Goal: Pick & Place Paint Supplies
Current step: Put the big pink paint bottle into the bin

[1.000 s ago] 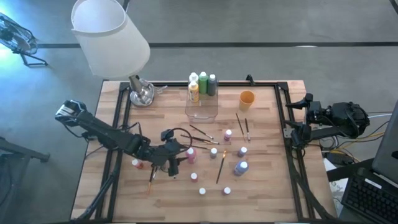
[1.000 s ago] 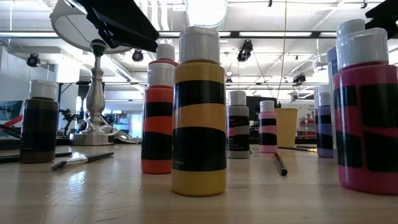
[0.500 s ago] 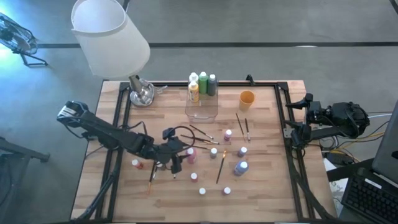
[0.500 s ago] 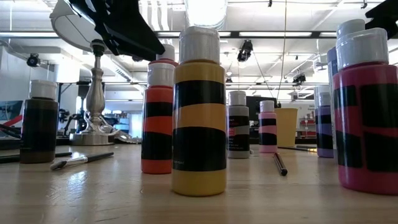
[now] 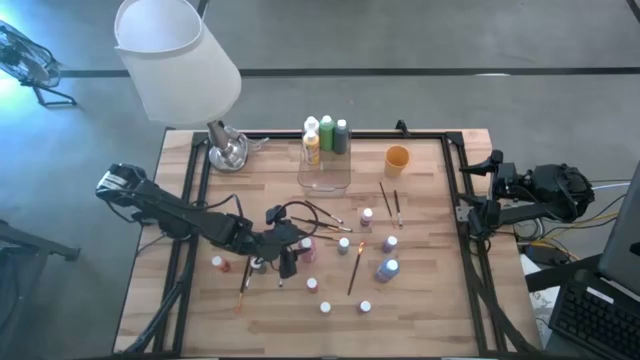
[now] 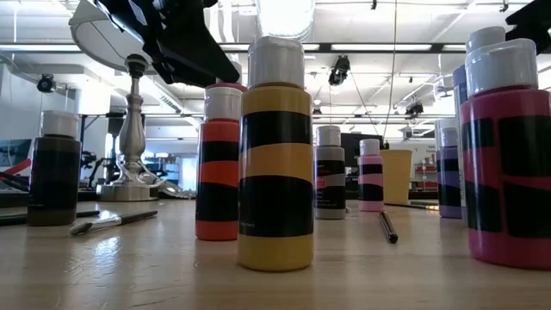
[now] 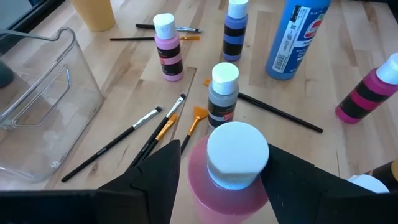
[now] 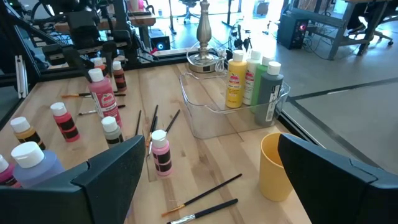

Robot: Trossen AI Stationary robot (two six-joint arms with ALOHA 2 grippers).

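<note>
we see a light wood table [image 5: 420, 300] on grey concrete floor [image 5: 420, 100]. white-shaded lamp [image 5: 175, 55] with a silver base [image 5: 228, 152] at the back corner. low view: open workshop, ceiling light strips [image 6: 379, 47].

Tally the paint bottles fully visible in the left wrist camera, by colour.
Pink bottle: 1
Grey bottle: 1
Purple bottle: 1
Magenta bottle: 1
Total: 4
A white cap cut off at the picture's edge is not counted.
</note>
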